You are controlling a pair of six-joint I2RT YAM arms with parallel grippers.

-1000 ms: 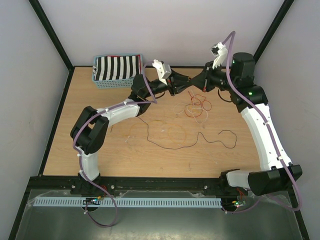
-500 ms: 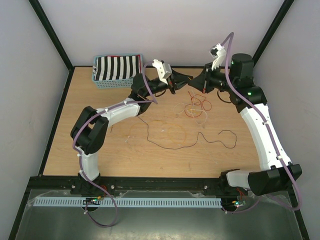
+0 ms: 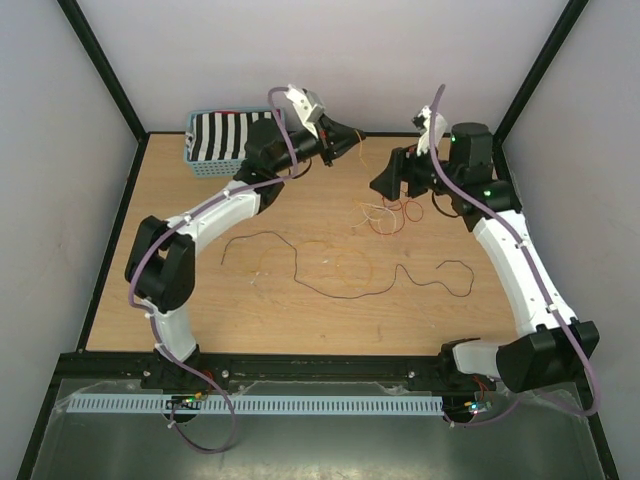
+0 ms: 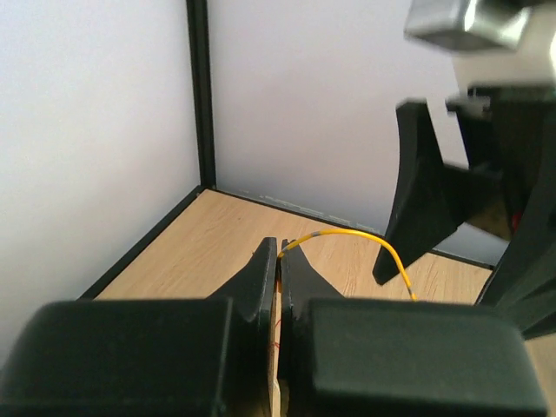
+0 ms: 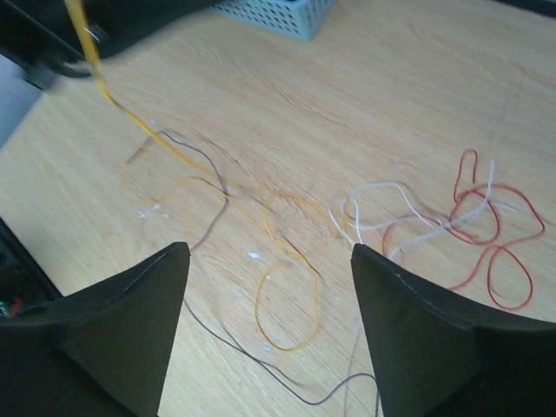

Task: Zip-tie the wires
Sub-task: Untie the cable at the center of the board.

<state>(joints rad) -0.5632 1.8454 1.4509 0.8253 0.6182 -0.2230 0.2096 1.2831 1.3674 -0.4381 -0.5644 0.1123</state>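
On your left, the left gripper (image 4: 280, 252) is raised by the back wall, just right of the blue basket (image 3: 205, 160), its jaws pinched tight on one orange strand (image 4: 347, 232) that arcs away from the tips. The rest of the wires (image 3: 388, 213), black, orange, red and white, lie loose across the middle of the wooden table (image 3: 200, 300). Your right gripper (image 5: 268, 254) hovers above them with its jaws spread wide, holding nothing.
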